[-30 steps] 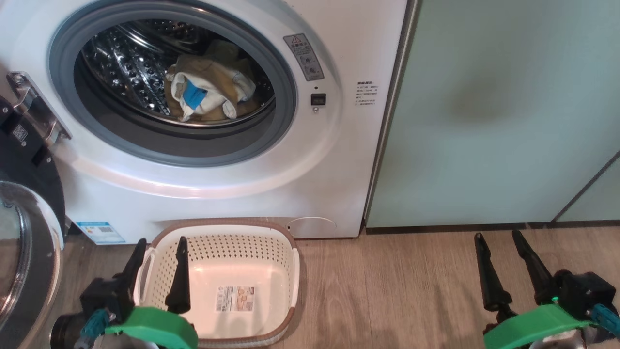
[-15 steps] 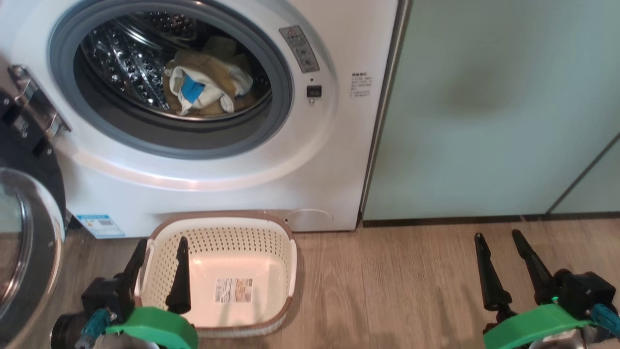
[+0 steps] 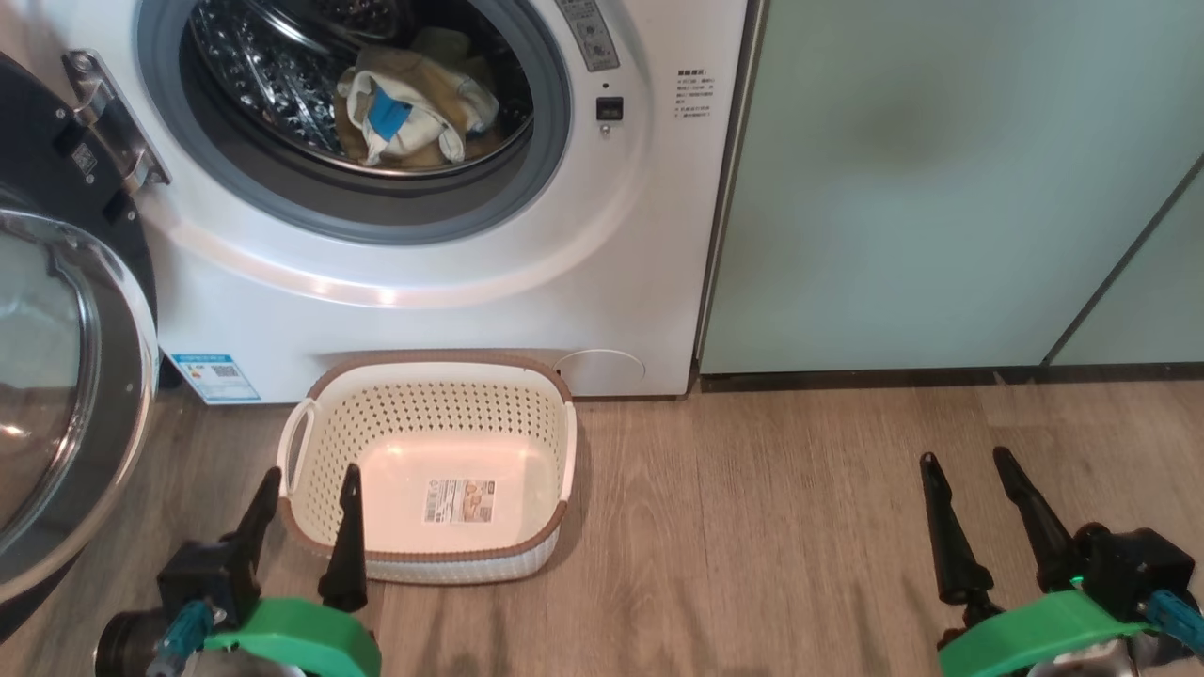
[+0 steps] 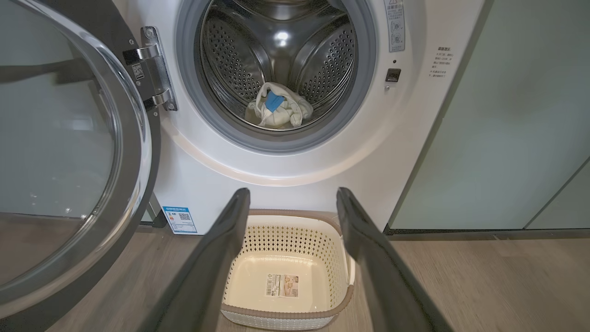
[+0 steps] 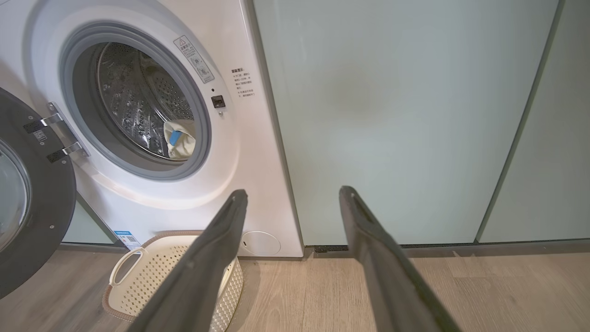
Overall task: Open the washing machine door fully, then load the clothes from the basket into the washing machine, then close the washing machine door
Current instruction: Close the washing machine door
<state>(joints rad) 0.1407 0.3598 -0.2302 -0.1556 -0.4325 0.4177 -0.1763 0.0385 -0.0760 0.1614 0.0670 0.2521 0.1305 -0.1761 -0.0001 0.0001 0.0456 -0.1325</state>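
At the lower left of the head view, the left tool (image 3: 314, 470) has its two dark fingers spread wide and grips nothing. Its inner finger overlaps the near left corner of the basket (image 3: 423, 414); whether they touch cannot be told. At the lower right, the right tool (image 3: 964, 456) is equally spread and empty over the wooden floor (image 3: 734, 527), well apart from the basket.

There are two tools, one basket, one washing machine (image 3: 451, 320), one door and one pile of clothes (image 3: 414, 118). The basket stands just above the left tool, near the machine's foot, with a label (image 3: 459, 500) on its floor. The clothes lie in the steel drum at the upper centre-left. The washing machine door (image 3: 122, 395) hangs open at the left edge.
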